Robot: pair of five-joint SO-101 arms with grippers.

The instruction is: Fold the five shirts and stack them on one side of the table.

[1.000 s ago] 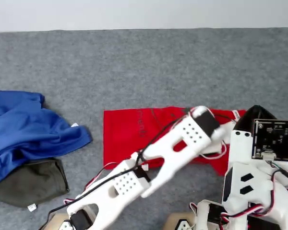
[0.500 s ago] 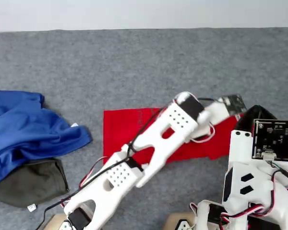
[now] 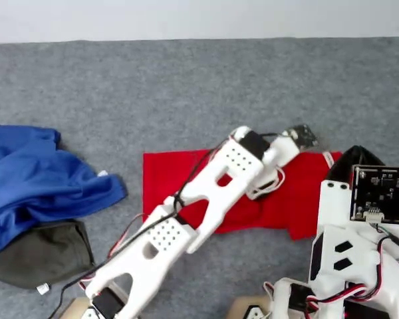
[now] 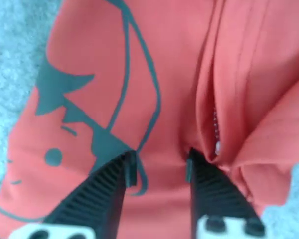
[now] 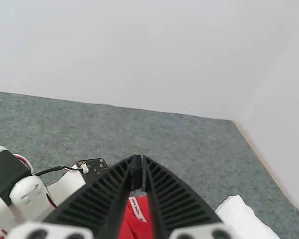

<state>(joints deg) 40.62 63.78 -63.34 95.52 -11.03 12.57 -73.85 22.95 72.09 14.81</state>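
**Red shirt lies mid-worktop under left arm's spread fingers**

The red shirt (image 3: 166, 179) lies flat at the centre of the grey worktop (image 3: 186, 86). Its left edge is straight, and a corner of cloth at its right end reaches nearer than the rest. The left arm (image 3: 213, 193) crosses it on a diagonal from the near left, its wrist over the shirt's far right part. In the left wrist view the left gripper (image 4: 159, 167) hangs just above the red cloth with its ribbed black fingers (image 4: 104, 194) spread wide. They pinch nothing. A dark line print (image 4: 89, 99) shows on the shirt, and a raised fold (image 4: 214, 109) of fabric runs away from beside one fingertip.

To the right, the right arm (image 3: 346, 246) stands at the near edge, beside the shirt's right end. The right gripper (image 5: 137, 174) is held up off the worktop, its fingers pressed together with nothing between them, facing the white wall (image 5: 139, 50) beyond the far edge.

Well apart at the left, a crumpled blue shirt (image 3: 33, 179) lies in a heap. A dark green shirt (image 3: 40, 252) lies at its near side, partly tucked beneath it.
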